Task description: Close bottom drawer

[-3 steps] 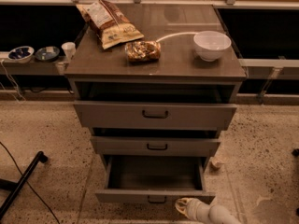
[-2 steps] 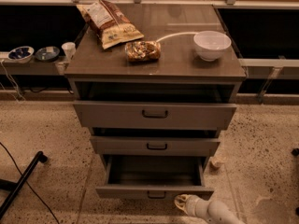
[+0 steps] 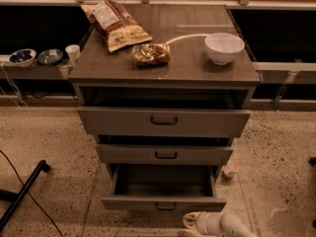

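Gripper: the gripper sits at the lower edge of the view, pale and rounded, on the end of a white arm that comes in from the bottom right. It is closed.
Gripper position: just in front of the bottom drawer's front panel and a little right of its handle. I cannot tell whether it touches the panel.
Bottom drawer: the bottom drawer is the lowest of the three and is pulled out well beyond the two above it, so its deep grey box is open to view from above.
Handle: a small black bar handle sits at the middle of that front panel.
Middle drawer: the middle drawer stands slightly out, with a dark gap above it.
Top drawer: the top drawer has the widest front and also stands out from the frame.
Cabinet: a grey cabinet stands on a speckled floor.
On the cabinet top: a chip bag lies at the back left, a small snack packet near the middle, and a white bowl at the right. A pale cable curves between packet and bowl.
Left shelf: two small dishes and a white cup sit beside the cabinet.
Floor, left: a black bar lies slanted, well apart from the drawers.
Floor, right: a small pale object lies near the cabinet's lower right corner.
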Tool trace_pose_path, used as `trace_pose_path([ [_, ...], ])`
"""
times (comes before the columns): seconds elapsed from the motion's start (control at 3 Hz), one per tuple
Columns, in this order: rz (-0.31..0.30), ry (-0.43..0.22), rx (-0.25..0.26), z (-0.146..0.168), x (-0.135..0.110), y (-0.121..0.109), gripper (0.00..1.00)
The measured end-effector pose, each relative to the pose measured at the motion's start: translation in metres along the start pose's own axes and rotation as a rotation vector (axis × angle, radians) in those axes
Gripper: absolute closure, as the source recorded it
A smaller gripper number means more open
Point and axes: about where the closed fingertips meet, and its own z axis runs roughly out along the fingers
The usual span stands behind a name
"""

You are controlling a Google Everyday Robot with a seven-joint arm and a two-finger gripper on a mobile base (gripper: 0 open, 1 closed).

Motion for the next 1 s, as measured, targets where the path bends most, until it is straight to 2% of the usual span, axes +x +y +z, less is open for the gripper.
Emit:
trace_pose_path([
  [0.33,0.002,-0.021,-0.051,0.001,-0.003,0.016,1.0],
  [0.67,0.002,-0.023,-0.054,0.001,-0.003,0.016,1.0],
  [1.0,-0.013,-0.021,-0.009,0.007,-0.003,0.005,1.0],
])
